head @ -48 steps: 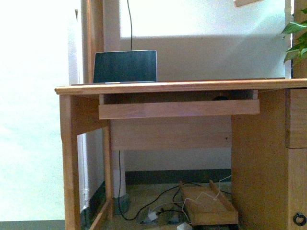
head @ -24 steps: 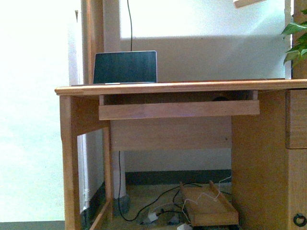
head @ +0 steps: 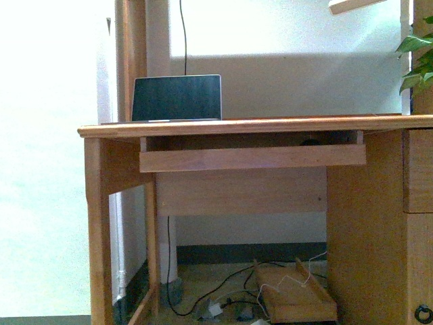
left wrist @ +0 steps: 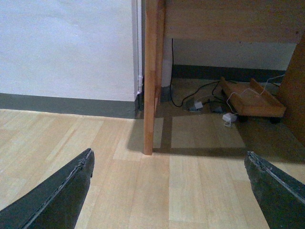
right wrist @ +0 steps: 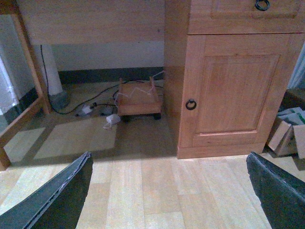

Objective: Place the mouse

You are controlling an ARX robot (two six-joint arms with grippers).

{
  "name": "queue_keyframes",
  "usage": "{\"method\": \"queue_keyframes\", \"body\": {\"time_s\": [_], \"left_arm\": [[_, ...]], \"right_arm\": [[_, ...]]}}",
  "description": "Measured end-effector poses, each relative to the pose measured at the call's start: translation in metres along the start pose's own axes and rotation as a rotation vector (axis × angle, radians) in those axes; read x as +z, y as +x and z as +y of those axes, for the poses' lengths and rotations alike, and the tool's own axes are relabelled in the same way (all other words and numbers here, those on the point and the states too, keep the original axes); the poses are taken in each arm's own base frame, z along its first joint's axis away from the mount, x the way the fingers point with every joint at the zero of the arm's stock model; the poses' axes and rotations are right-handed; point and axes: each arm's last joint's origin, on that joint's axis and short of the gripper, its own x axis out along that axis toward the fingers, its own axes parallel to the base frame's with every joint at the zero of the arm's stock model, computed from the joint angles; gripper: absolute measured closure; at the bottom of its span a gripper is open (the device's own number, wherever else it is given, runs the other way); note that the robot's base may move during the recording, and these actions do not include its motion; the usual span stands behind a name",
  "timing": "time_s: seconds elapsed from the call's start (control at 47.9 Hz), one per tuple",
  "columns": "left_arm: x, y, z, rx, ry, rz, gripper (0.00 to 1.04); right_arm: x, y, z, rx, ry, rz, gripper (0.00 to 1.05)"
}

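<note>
Front view: mouse (head: pixel 311 141) in pull-out tray (head: pixel 250 157); both jaws wide apart.

Right gripper (right wrist: pixel 167 157), jaws apart, before cabinet door (right wrist: pixel 236 95).

1. No writing, label, brand, number or sign can be read in any of the three views.
2. The laptop (head: pixel 176 97) on the desk shows only a dark screen, with nothing legible on it.
</note>
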Motion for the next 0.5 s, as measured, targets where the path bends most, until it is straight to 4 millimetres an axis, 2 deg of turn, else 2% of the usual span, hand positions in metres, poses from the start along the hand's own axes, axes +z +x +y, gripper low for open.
{"method": "queue_keyframes", "body": {"time_s": [0.501], "left_arm": [[0.0,0.0,0.0,0.0,0.0,0.0,0.08]], "right_arm": [[0.0,0.0,0.0,0.0,0.0,0.0,0.07]]}}
